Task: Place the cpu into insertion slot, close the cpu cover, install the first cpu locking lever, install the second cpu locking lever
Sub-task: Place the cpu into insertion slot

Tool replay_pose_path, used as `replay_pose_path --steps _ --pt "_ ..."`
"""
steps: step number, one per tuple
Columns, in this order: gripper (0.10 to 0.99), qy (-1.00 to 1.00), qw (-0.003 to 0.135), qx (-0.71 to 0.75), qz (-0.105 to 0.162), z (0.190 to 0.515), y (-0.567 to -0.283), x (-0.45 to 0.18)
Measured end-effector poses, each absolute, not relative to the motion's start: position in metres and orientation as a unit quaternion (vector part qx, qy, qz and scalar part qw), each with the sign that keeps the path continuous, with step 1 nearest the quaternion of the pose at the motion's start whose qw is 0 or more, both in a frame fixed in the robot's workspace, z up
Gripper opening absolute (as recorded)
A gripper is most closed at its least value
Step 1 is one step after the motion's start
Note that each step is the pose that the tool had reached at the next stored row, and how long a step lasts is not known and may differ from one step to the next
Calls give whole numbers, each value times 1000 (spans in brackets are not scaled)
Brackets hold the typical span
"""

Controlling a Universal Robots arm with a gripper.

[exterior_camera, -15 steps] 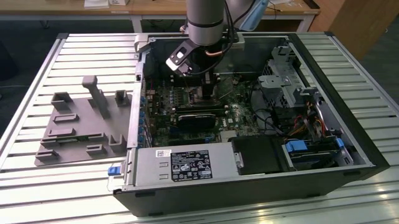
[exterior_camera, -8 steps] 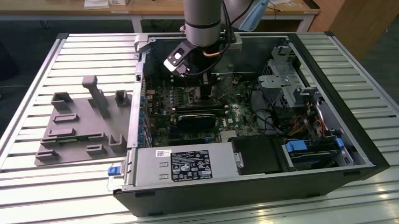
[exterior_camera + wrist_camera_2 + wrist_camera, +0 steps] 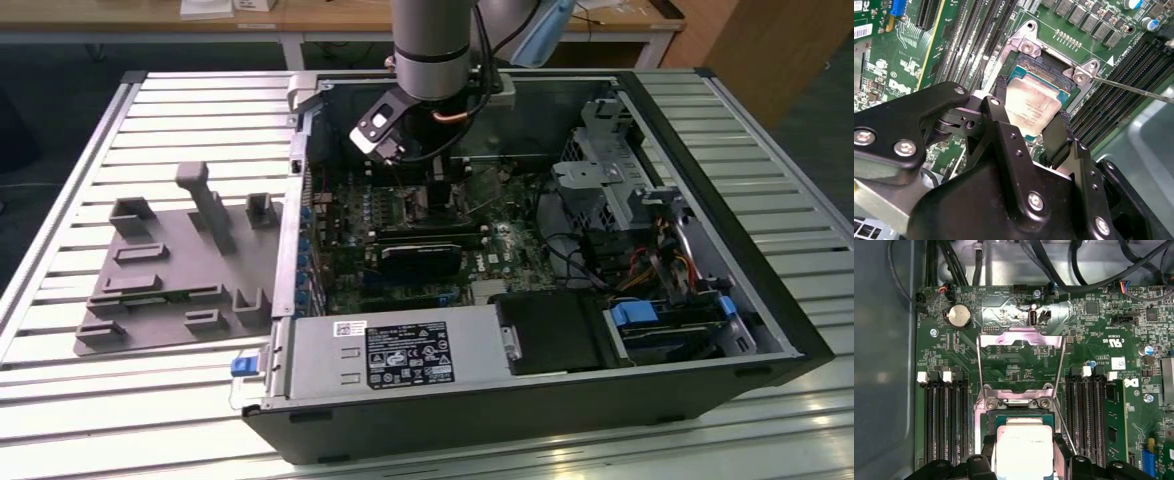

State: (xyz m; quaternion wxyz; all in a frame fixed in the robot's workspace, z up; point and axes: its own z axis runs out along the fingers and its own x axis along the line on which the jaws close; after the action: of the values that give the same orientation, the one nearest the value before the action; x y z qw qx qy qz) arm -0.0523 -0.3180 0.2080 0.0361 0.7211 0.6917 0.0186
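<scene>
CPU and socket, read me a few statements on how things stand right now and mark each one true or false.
1. The end effector grips the cpu by two opposite edges. True.
2. The cover is shut over the socket. False: it stands open, hinged up away from the socket.
3. The cpu is held over the memory slots. False: it is over the socket, and the memory slots run along either side of it.
4. A green board surrounds the socket. True.
</scene>
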Motion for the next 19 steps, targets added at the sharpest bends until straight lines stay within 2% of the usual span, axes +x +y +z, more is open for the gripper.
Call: replay_pose_path --steps 19 --pt "537 692 37 721 18 196 -315 -55"
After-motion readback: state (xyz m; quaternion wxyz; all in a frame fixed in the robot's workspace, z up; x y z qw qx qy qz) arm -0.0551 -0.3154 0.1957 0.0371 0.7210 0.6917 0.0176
